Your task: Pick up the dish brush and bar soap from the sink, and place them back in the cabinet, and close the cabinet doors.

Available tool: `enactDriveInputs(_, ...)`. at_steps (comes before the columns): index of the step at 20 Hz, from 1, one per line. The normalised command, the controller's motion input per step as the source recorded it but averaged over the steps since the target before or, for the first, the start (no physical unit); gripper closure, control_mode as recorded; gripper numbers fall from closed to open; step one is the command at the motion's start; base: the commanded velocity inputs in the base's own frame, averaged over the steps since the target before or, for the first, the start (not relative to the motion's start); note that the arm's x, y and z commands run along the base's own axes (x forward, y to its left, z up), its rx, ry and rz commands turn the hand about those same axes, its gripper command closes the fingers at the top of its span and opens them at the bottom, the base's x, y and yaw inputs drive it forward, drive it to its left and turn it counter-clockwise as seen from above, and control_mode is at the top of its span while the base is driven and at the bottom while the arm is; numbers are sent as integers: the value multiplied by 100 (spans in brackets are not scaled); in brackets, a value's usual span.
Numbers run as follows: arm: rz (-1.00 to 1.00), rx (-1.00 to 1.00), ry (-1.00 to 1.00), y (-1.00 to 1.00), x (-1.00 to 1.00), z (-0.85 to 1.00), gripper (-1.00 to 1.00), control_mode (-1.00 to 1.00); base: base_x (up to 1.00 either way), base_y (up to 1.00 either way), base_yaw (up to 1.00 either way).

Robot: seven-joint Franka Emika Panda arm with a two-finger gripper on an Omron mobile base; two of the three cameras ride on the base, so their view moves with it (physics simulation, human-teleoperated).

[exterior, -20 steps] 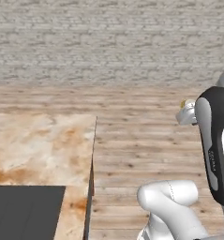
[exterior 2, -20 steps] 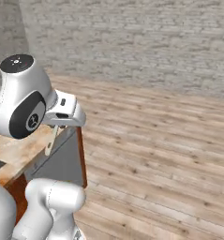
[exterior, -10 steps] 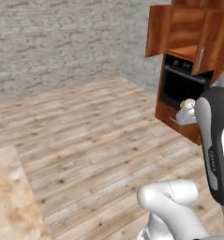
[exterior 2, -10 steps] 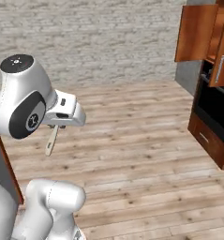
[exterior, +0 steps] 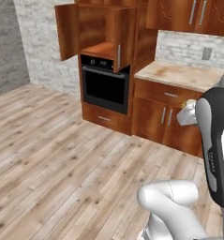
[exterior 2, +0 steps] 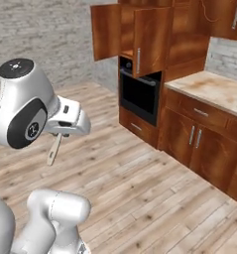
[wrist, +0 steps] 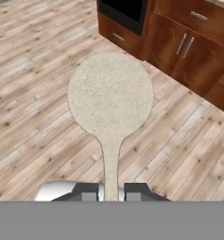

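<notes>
Gripper (wrist: pixel 111 191) clamped on the dish brush (wrist: pixel 110 101) handle, round head pointing straight out at 12 o'clock along the fingers. Cabinet (exterior 2: pixel 140 37), doors (exterior 2: pixel 106 31) swung open, lies well apart at about 1 o'clock in the right base view; soap probably not aboard.

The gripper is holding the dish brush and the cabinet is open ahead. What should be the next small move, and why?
Probably drive the base closer to the cabinet. The gripper is shut on the dish brush, carried over bare wooden floor. The cabinet doors stand open above the oven, but the shelf looks out of the arm's reach from here.
</notes>
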Motion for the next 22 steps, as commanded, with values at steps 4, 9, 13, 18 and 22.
enactDriveInputs(4,0,0,0,0,0,0,100,100,88,50,-27)
enactDriveInputs(9,0,0,0,0,0,0,100,100,100,80,-1)
enactDriveInputs(13,0,0,0,0,0,0,100,100,100,86,-1)
enactDriveInputs(18,0,0,0,0,0,0,100,100,100,65,-6)
enactDriveInputs(22,0,0,0,0,0,0,100,100,100,50,-11)
